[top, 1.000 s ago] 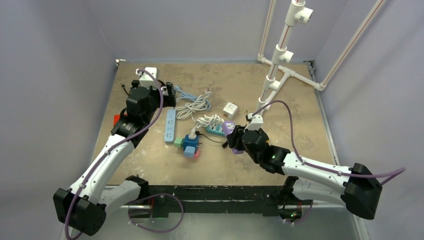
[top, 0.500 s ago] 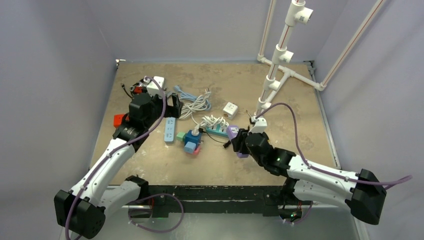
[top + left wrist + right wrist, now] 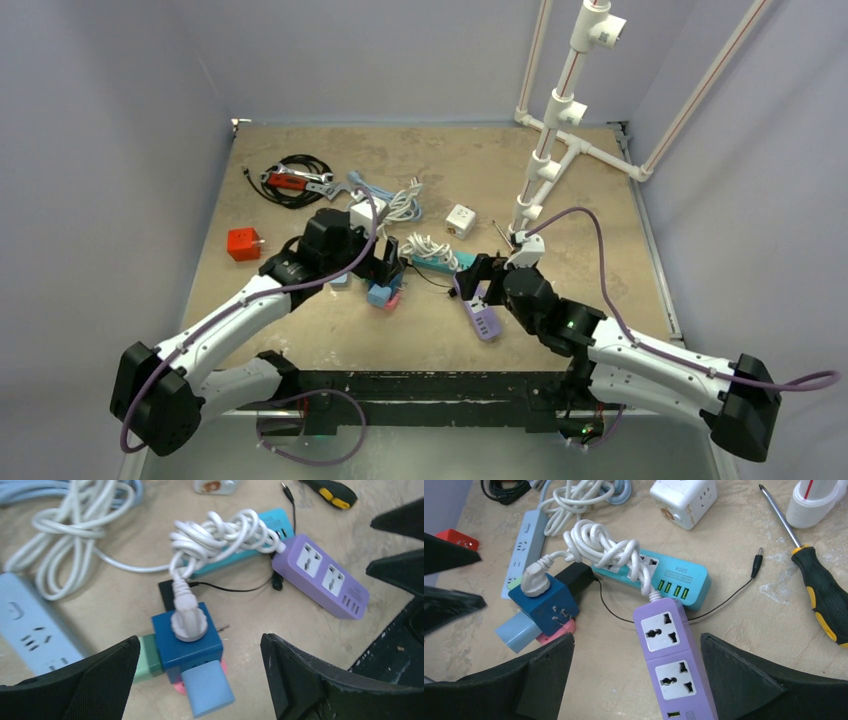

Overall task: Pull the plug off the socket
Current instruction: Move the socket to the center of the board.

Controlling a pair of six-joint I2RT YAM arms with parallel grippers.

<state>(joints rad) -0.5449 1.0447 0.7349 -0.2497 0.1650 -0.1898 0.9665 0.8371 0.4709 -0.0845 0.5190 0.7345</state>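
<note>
- The white round plug [image 3: 189, 622] is seated in the top face of a dark blue cube-shaped socket block [image 3: 192, 652], which stands near the middle of the worn tan surface [image 3: 450, 160].
- From the plug, a white cord runs up into a knotted white cord bundle [image 3: 220, 532] that lies across a teal power strip with green USB ports [image 3: 674, 575].
- A light blue block adapter [image 3: 207, 687] sticks out of one side of the dark blue cube. A mint green adapter [image 3: 147, 655] sits against another side, and a pink piece [image 3: 556, 630] shows beneath the cube.
- The left end effector [image 3: 200, 642] is spread wide and holds nothing. In the left wrist view its two black fingers [image 3: 75, 685] flank the cube and plug, and neither touches them.
- The right end effector [image 3: 636, 640] is also spread wide. A purple power strip with two universal outlets [image 3: 674, 665] lies flat on the surface between its fingers and is not pinched.
- One end of the purple strip lies just beside the teal strip.
- A pale blue power strip [image 3: 30, 625] lies close to the mint green adapter.
- Farther back on the surface are a white cube socket [image 3: 684, 500], a screwdriver with a black and yellow handle [image 3: 824, 605], a small red cube [image 3: 243, 243] and a coil of black cable [image 3: 295, 180].
- A white pipe frame [image 3: 555, 110] stands at the far right corner.
</note>
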